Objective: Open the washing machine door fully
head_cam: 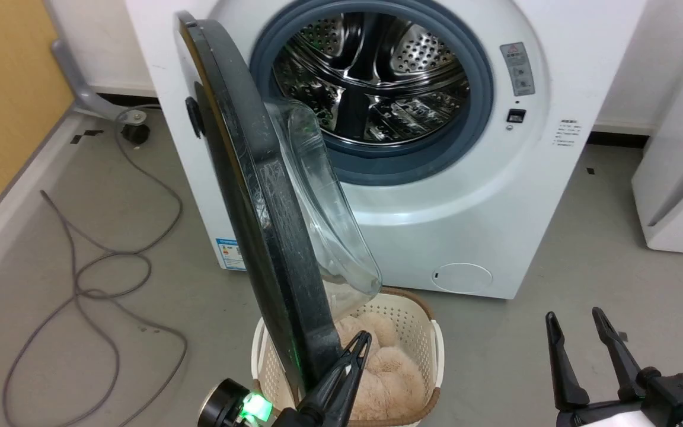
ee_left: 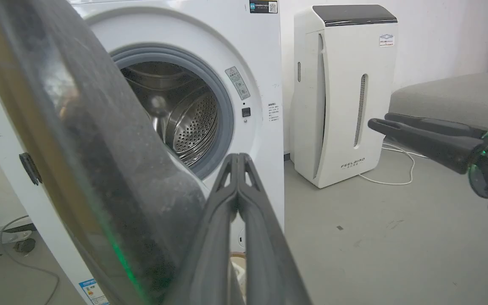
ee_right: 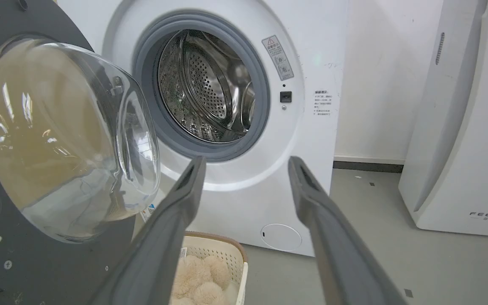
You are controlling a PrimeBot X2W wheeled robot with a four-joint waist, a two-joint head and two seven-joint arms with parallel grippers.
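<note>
Black and glossy, the washing machine door (head_cam: 251,178) stood partly open from the white washer (head_cam: 466,219), edge-on to the head camera, its glass bowl facing the steel drum (head_cam: 377,71). The left hand (head_cam: 364,341), fingers pressed together, sat just beside the door's lower rim, above a laundry basket (head_cam: 436,344). The right hand (head_cam: 573,313), fingers spread and empty, hovered well apart.

White washing machine (head_cam: 466,219), glossy black door (head_cam: 258,196) with clear glass bowl (head_cam: 324,207), blue-grey rubber seal (head_cam: 481,77), silver drum (head_cam: 377,65) dotted with holes, cream perforated basket (head_cam: 418,323), beige fluffy fabric (head_cam: 389,379), grey floor (head_cam: 584,237), ochre wall panel (head_cam: 3,89)
</note>
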